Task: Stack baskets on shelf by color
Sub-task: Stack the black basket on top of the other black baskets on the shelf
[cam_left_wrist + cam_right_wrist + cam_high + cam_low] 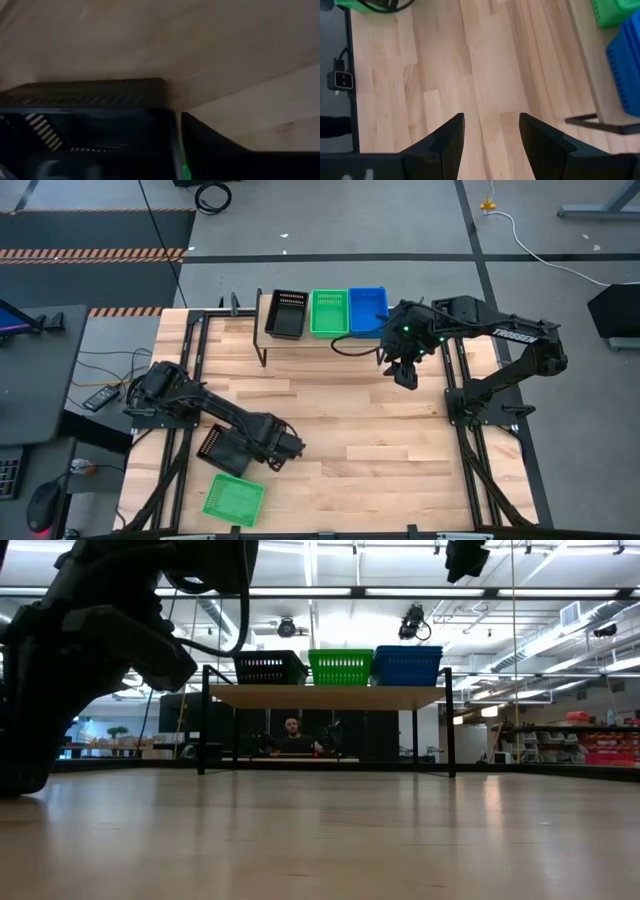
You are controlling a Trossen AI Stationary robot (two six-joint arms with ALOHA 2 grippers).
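- Wooden tabletop [360, 440] — pale planks, centre of the high view.
- Coiled black cable [212, 195] — on the floor, 11 o'clock.
- White cable [540, 248] — floor, 2 o'clock.
- Seated person [291, 737] — beyond the table, low view.

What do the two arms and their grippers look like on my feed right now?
Both arms are dark, jointed links. The right arm carries white lettering along one link and small green lights near its wrist. The right gripper has two dark, tapering wedge fingers. The left arm is plain black; its gripper looks a blocky black.
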